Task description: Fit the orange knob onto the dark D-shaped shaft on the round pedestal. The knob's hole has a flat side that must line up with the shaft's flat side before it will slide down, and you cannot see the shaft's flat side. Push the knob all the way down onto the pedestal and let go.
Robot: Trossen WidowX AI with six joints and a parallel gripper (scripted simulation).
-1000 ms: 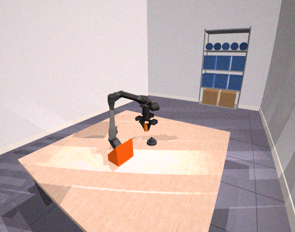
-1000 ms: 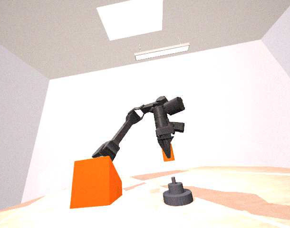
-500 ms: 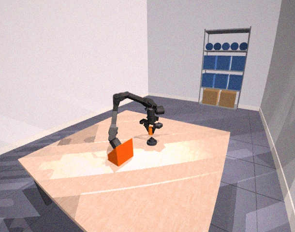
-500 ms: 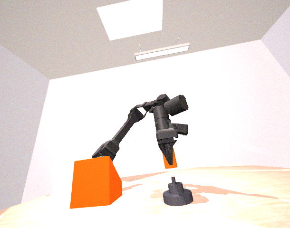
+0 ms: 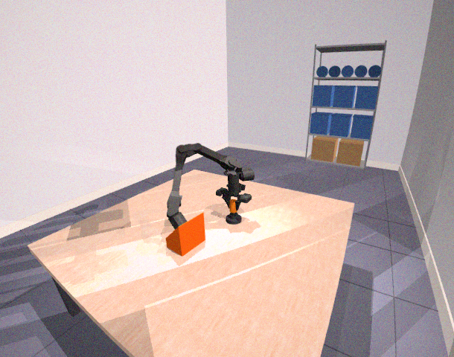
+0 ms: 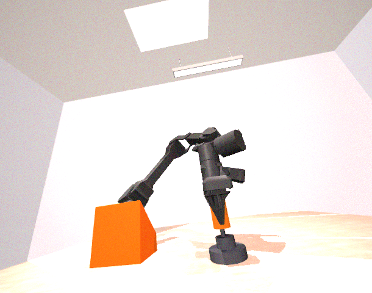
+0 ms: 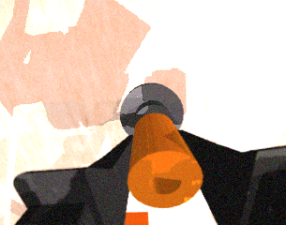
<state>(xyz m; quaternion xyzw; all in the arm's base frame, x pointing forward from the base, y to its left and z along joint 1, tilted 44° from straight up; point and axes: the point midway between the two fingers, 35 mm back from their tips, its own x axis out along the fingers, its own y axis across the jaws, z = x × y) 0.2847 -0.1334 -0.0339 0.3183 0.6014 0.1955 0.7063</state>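
Note:
The orange knob (image 5: pixel 233 207) (image 6: pixel 227 222) (image 7: pixel 163 164) is upright between the fingers of my gripper (image 5: pixel 233 200) (image 6: pixel 222 220) (image 7: pixel 155 137), which is shut on it. The wrist view shows a D-shaped recess in the knob's near end. The round dark pedestal (image 5: pixel 234 219) (image 6: pixel 228 256) (image 7: pixel 172 97) stands under the knob. In the exterior view a short piece of the thin shaft (image 6: pixel 222 232) shows between the knob's lower end and the pedestal's collar. The knob's lower end is at about the shaft's tip; whether the tip is inside the hole is hidden. The shaft's flat side cannot be seen.
A large orange wedge-shaped block (image 5: pixel 192 235) (image 6: pixel 116 236) (image 7: pixel 137 218) stands on the table (image 5: pixel 257 300) beside the arm's base, to the left of the pedestal in the top and exterior views. A shelf rack with blue and brown boxes stands far behind, off the table.

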